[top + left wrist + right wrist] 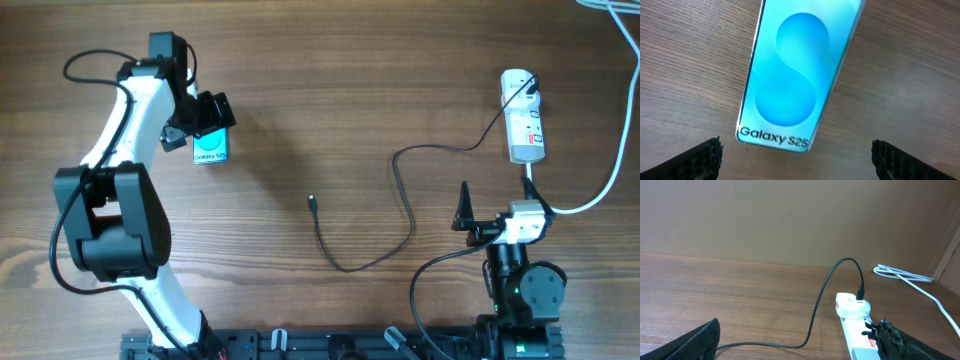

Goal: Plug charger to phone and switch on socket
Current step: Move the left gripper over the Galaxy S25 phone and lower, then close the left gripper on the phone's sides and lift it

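Now the left gripper (798, 160) hangs wide open right above the phone (800, 75) near the far left corner of the table (330, 70), and closing too high could just push the flat phone away.

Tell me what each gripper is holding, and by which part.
Nothing is held. The left gripper stands open by the phone without touching it; the right gripper is open and empty.
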Robot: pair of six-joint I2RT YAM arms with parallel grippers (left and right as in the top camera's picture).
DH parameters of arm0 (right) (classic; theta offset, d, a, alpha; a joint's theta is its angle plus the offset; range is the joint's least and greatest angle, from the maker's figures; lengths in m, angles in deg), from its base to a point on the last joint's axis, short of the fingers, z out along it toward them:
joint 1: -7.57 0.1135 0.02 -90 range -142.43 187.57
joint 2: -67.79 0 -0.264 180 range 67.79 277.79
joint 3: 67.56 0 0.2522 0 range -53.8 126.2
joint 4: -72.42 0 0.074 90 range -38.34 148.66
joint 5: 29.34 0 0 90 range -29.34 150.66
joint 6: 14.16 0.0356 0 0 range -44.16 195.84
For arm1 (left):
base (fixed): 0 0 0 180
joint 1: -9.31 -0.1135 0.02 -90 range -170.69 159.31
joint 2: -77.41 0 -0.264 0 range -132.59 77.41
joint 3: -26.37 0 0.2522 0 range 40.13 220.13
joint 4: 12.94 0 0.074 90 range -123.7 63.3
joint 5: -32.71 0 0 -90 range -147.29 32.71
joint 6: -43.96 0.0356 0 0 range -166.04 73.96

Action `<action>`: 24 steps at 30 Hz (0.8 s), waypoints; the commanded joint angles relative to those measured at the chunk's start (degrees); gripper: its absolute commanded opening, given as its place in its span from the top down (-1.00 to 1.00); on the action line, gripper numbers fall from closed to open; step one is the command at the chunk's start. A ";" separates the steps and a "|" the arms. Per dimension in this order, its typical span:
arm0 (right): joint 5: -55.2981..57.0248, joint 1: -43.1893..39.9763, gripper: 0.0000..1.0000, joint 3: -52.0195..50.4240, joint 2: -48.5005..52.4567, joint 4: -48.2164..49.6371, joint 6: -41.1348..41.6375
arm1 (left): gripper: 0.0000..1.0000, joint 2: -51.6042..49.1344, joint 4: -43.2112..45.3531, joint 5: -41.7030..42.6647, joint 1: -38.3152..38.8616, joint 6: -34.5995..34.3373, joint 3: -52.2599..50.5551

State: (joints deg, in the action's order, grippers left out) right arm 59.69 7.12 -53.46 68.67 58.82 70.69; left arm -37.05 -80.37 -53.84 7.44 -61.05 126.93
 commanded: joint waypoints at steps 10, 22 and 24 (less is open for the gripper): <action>0.96 0.26 -1.00 -0.04 -0.46 0.20 0.74 | -1.00 -0.70 11.76 -4.13 0.26 -0.24 -8.35; 0.96 0.26 -1.00 -0.04 -0.46 0.20 0.74 | -1.00 -0.74 18.36 -4.37 0.26 -0.26 -14.49; 0.96 0.26 -1.00 -0.04 -0.46 0.20 0.76 | -0.99 -0.74 16.87 -4.15 0.26 -0.28 -14.51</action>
State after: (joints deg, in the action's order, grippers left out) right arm 59.69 7.12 -53.46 68.67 58.80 70.69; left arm -37.14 -61.62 -57.89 7.55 -61.40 114.06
